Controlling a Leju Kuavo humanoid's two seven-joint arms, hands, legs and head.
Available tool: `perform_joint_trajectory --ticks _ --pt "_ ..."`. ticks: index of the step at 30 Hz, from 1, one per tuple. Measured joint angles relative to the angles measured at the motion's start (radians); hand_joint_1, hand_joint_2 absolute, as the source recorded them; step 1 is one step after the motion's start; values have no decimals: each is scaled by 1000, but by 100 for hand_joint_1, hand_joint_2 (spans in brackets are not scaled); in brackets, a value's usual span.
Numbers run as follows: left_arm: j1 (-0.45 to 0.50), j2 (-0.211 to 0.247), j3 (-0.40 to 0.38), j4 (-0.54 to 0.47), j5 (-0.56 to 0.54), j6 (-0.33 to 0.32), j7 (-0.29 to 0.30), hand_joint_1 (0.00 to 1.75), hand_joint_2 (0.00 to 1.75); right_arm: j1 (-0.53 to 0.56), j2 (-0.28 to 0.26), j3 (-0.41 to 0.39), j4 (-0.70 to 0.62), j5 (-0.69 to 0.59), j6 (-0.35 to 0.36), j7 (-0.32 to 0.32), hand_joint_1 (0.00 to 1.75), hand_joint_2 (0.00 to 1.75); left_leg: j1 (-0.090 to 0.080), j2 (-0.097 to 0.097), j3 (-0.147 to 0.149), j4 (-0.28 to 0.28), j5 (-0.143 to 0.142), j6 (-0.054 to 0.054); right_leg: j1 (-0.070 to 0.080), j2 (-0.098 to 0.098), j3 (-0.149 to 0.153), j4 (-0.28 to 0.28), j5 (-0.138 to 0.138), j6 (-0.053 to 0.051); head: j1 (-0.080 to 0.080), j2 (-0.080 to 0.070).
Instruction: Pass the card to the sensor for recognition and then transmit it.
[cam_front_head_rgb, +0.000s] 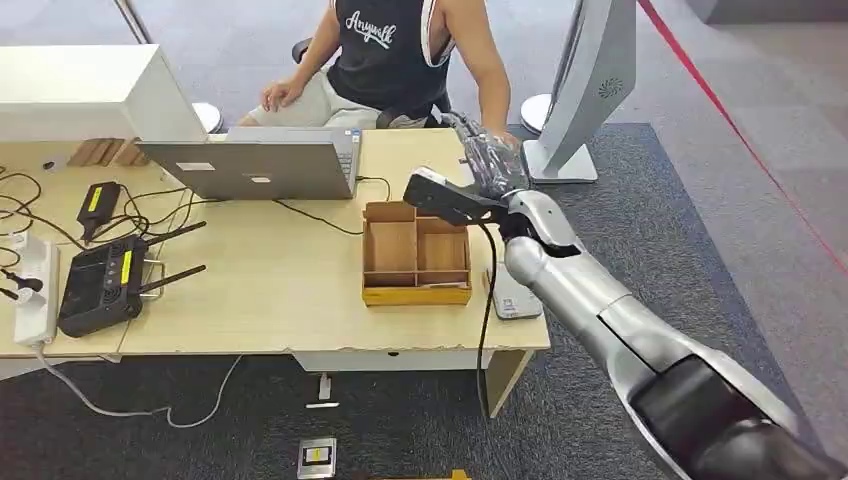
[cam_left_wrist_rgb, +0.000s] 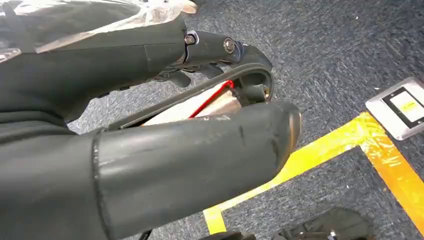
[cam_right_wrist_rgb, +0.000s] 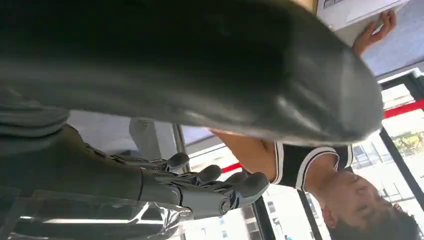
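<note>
The left hand (cam_left_wrist_rgb: 165, 125) hangs over the floor, its fingers (cam_left_wrist_rgb: 215, 47) gripping the card (cam_left_wrist_rgb: 200, 105), thin, stiff and light, likely slippery, best held by its edges. The right hand (cam_front_head_rgb: 490, 155) reaches over the tabletop (cam_front_head_rgb: 280, 290) toward the person (cam_front_head_rgb: 385, 50), fingers apart, holding nothing; the shirt lettering isn't clearly legible.

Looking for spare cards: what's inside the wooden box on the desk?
The box has several compartments, and the bare ones look empty. The right hand and its wrist mount cover the far right corner, so that part is hidden.
</note>
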Motion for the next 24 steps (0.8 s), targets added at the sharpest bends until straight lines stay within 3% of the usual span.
perform_joint_trajectory --ticks 8,9,16,24 --pt "2 -5 16 1 15 14 0 0 0 144 -97 -2 -256 72 59 52 0 0 0 0 0 0 0 0 0 0 0 0 0 0 0 0" --pt "2 -5 16 1 15 14 0 0 0 159 -108 -2 -282 77 64 55 0 175 0 0 0 0 0 0 0 0 0 0 0 0 0 0" --pt "2 -6 17 3 15 14 0 0 0 270 -157 -2 -428 100 114 79 0 175 0 0 0 0 0 0 0 0 0 0 0 0 0 0" --pt "1 -8 17 5 8 11 2 0 0 352 -155 21 -477 67 158 74 0 175 0 0 -1 0 0 0 0 0 0 0 0 0 0 0"
